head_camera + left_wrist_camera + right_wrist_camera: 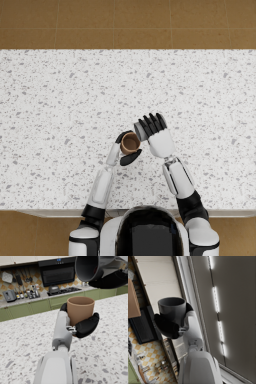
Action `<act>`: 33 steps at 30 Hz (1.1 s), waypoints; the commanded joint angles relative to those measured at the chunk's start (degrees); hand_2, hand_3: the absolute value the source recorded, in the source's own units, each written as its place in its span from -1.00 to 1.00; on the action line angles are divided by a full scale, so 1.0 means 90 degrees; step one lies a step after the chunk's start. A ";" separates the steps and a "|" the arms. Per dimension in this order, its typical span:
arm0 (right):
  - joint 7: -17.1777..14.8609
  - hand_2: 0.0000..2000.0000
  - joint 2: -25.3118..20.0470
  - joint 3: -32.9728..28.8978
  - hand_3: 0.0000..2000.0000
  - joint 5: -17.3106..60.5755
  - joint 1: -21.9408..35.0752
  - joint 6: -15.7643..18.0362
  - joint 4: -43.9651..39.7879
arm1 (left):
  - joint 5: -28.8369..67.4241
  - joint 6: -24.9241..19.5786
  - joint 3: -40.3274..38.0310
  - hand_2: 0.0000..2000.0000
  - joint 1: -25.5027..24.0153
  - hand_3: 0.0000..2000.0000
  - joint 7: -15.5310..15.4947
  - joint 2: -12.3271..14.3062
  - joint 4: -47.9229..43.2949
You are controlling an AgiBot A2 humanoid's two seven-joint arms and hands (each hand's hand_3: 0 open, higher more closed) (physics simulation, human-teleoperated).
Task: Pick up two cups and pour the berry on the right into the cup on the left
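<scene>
My left hand (125, 151) grips a brown cup (130, 143) upright, just above the speckled counter. In the left wrist view the brown cup (80, 309) sits in the dark fingers of the left hand (84, 327), its mouth facing up. My right hand (156, 132) holds a dark grey cup (89, 267) tipped on its side, mouth toward the brown cup and slightly higher. A small reddish spot shows deep inside the grey cup. The right wrist view shows the right hand (168, 327) wrapped around the grey cup (173, 309), with the brown cup's edge (132, 299) beside it.
The white speckled counter (60, 95) spreads wide on all sides of both hands. Its front edge runs just before my arms, and brown floor lies beyond its far edge. Green cabinets and a stove (60, 289) stand in the distance.
</scene>
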 commanded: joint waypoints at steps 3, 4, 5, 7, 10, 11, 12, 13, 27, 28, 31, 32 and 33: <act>0.0002 1.00 -0.0115 0.0031 0.28 0.0613 0.0093 -0.0002 -0.0002 | 0.0000 -0.0002 -0.0092 1.00 0.0081 0.28 0.0000 0.0052 0.0082; 0.0004 1.00 -0.0127 0.0020 0.28 0.0817 0.0087 0.0000 0.0033 | 0.0000 -0.0001 -0.0127 1.00 0.0096 0.28 0.0000 0.0063 0.0107; 0.0005 1.00 -0.0139 0.0010 0.28 0.1022 0.0082 0.0005 0.0067 | 0.0000 -0.0002 -0.0162 1.00 0.0111 0.28 0.0000 0.0075 0.0133; 0.0006 1.00 -0.0155 0.0080 0.28 0.1430 0.0057 0.0005 0.0165 | 0.0000 -0.0002 -0.0153 1.00 0.0144 0.28 0.0000 0.0098 0.0252; 0.0010 1.00 -0.0172 0.0067 0.28 0.2041 0.0012 0.0001 0.0192 | -0.0001 -0.0003 -0.0169 1.00 0.0152 0.28 0.0001 0.0118 0.0319; 0.0012 1.00 -0.0184 0.0057 0.28 0.2244 0.0006 0.0002 0.0192 | -0.0001 -0.0003 -0.0161 1.00 0.0185 0.28 0.0001 0.0136 0.0337; 0.0013 1.00 -0.0176 0.0065 0.28 0.2448 -0.0027 -0.0001 0.0219 | 0.0000 0.0004 -0.0195 1.00 0.0201 0.28 0.0003 0.0146 0.0363; 0.0013 1.00 -0.0195 0.0075 0.28 0.2651 -0.0025 -0.0005 0.0176 | 0.0000 0.0018 -0.0210 1.00 0.0228 0.28 0.0004 0.0161 0.0377; 0.0015 1.00 -0.0176 -0.0042 0.28 0.3360 -0.0210 0.0010 0.0132 | -0.0001 0.0004 -0.0263 1.00 0.0013 0.28 0.0003 0.0127 0.0224; 0.0015 1.00 -0.0176 -0.0043 0.28 0.3362 -0.0211 0.0011 0.0132 | -0.0001 0.0001 -0.0264 1.00 0.0013 0.28 0.0003 0.0127 0.0223; 0.0014 1.00 -0.0176 -0.0044 0.28 0.3365 -0.0212 0.0011 0.0133 | -0.0001 -0.0007 -0.0264 1.00 0.0012 0.28 0.0003 0.0126 0.0221; 0.0014 1.00 -0.0176 -0.0045 0.28 0.3366 -0.0212 0.0011 0.0133 | -0.0001 -0.0008 -0.0265 1.00 0.0011 0.28 0.0004 0.0126 0.0220; 0.0014 1.00 -0.0176 -0.0045 0.28 0.3366 -0.0212 0.0011 0.0133 | -0.0001 -0.0009 -0.0265 1.00 0.0011 0.28 0.0004 0.0126 0.0220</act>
